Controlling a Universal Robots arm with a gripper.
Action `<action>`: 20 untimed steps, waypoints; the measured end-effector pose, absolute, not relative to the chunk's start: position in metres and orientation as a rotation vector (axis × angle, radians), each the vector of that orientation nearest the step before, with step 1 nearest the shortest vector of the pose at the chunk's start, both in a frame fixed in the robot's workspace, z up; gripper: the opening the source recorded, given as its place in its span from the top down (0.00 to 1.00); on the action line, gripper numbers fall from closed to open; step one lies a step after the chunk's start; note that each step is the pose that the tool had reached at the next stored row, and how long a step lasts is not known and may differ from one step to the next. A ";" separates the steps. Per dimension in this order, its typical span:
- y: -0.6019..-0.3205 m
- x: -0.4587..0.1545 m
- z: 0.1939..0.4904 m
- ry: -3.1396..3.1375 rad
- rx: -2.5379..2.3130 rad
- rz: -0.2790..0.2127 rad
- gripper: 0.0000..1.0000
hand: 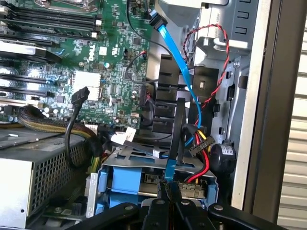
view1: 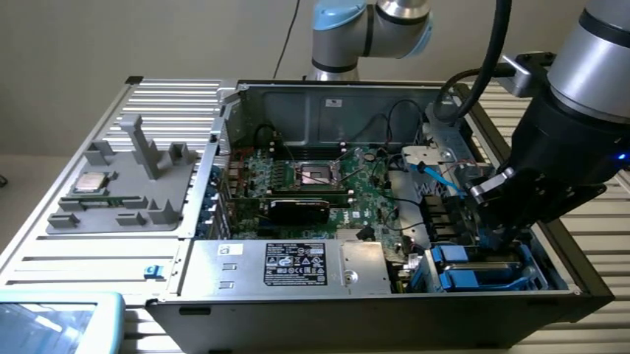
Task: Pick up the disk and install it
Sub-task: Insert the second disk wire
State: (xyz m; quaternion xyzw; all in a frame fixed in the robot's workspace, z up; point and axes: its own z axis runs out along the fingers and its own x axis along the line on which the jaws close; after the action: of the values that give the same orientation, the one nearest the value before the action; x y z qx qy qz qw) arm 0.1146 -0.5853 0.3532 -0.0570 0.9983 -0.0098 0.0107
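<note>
The disk lies in the drive bay at the open computer case's near corner, on the exterior view's right. Its bright blue rails and grey metal body show under a silver bracket. My gripper hangs straight over that bay, shut. In the wrist view its black fingertips meet at the blue end of a black strip by the drive bay. I cannot tell whether that end is pinched between them.
A silver power supply box with a black label fills the case's near side beside the bay. The green motherboard lies behind it. Red and black wires hang by the case wall. A grey fixture tray holds a small processor chip.
</note>
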 end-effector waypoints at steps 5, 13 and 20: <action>-0.587 0.121 0.353 3.115 -0.182 -0.028 0.89; -0.587 0.121 0.353 3.115 -0.182 -0.028 0.89; -0.587 0.127 0.353 3.115 -0.182 -0.028 0.89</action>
State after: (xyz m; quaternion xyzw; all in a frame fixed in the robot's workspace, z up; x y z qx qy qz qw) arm 0.1267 -0.5874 0.3531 -0.0583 0.9982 -0.0088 0.0108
